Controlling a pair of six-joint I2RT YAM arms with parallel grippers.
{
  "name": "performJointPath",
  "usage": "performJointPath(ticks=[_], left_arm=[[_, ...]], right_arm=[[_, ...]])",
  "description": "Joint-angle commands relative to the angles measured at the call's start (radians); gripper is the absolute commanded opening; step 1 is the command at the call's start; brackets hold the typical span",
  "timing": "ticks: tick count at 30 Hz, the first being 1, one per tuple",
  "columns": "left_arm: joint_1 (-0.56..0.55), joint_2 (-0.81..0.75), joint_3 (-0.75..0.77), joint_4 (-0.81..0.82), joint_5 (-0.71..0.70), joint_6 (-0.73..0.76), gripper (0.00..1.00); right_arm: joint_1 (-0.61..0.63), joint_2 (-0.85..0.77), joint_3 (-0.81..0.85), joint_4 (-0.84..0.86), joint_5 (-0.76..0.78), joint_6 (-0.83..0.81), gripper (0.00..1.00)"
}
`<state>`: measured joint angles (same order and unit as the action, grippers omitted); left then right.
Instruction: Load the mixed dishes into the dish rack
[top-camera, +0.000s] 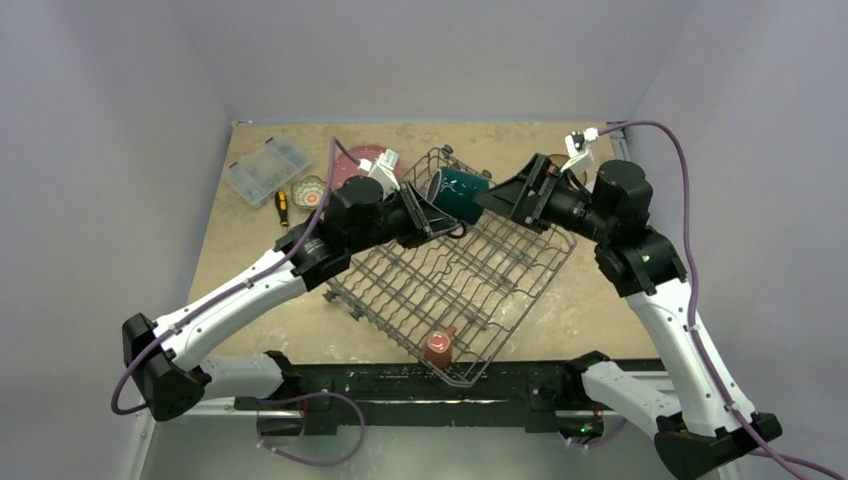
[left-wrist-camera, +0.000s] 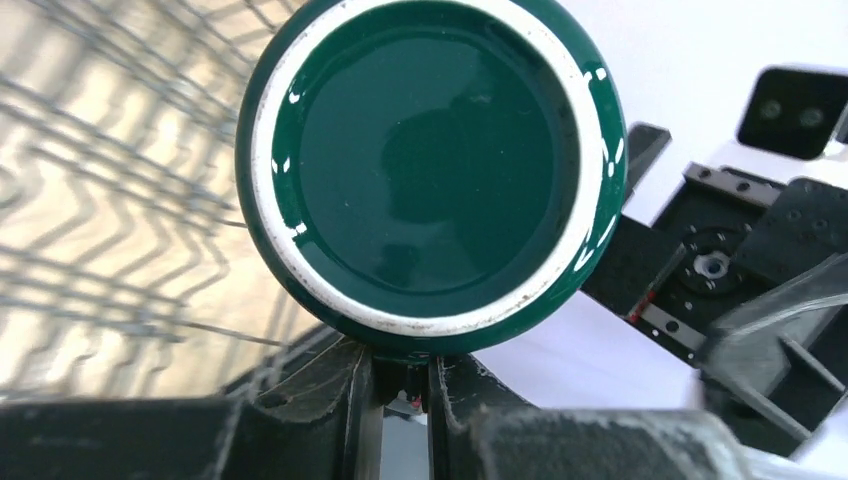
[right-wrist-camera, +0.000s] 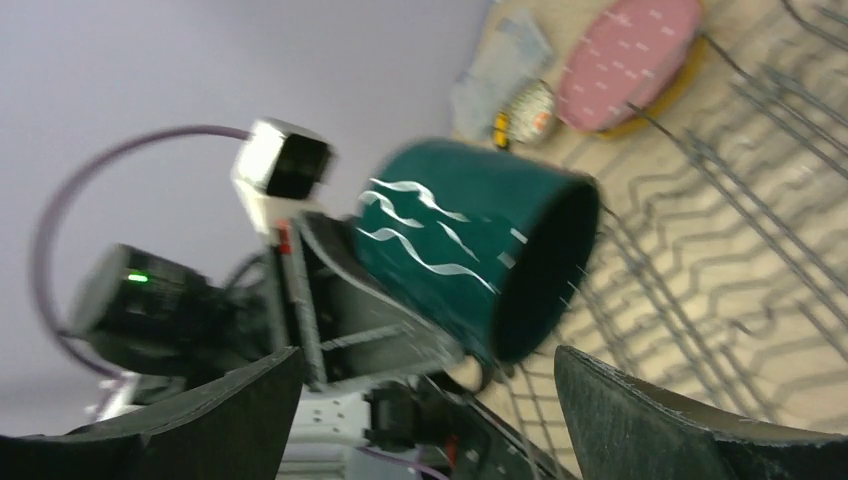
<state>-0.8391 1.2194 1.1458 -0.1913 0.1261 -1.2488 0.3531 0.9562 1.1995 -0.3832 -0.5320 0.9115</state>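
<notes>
**One mug racked, a second over the rack**

Your dish rack, centre frame, holds one dish so far. The pink white-dotted plate waits on the table, upper left. The dark teal mug hangs sideways above the rack's far end, pinched by the left gripper. The right gripper stands wide apart beside it. The red-and-white mug sits at the rack's near end. The small floral bowl is not yet loaded.

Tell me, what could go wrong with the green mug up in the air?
Only the left gripper pinches the mug, by a narrow part at its side, so it might twist or slip and fall onto the rack below. The open right gripper sits very close to the mug, so it might bump it when pulling away.
</notes>
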Motion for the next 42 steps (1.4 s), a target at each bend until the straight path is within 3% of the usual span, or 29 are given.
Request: performJointPath(ticks=[1, 5, 9, 15, 18, 21, 29, 42], left_arm=[[0.004, -0.008, 0.191, -0.292, -0.224, 0.229, 0.0], [0.003, 0.077, 0.294, -0.46, -0.337, 0.304, 0.0], [0.003, 0.177, 0.371, -0.627, -0.488, 0.232, 0.0], [0.001, 0.401, 0.518, -0.723, -0.648, 0.183, 0.0], [0.001, 0.534, 0.648, -0.821, -0.76, 0.114, 0.0], [0.005, 0.667, 0.785, -0.884, -0.821, 0.059, 0.0], [0.022, 0.917, 0.966, -0.86, -0.828, 0.007, 0.0], [0.044, 1.095, 1.065, -0.665, -0.779, 0.114, 0.0]], right_arm=[[-0.001, -0.023, 0.082, -0.41, 0.184, -0.244, 0.98], [-0.001, -0.053, 0.148, -0.544, 0.343, -0.304, 0.98], [-0.001, -0.055, 0.23, -0.625, 0.499, -0.313, 0.98], [0.0, -0.006, 0.458, -0.735, 0.736, -0.351, 0.98], [-0.001, 0.031, 0.602, -0.805, 0.791, -0.362, 0.98], [-0.001, 0.025, 0.635, -0.807, 0.796, -0.358, 0.98], [-0.001, 0.061, 0.701, -0.845, 0.832, -0.38, 0.97], [-0.001, 0.136, 0.81, -0.86, 0.908, -0.471, 0.98]])
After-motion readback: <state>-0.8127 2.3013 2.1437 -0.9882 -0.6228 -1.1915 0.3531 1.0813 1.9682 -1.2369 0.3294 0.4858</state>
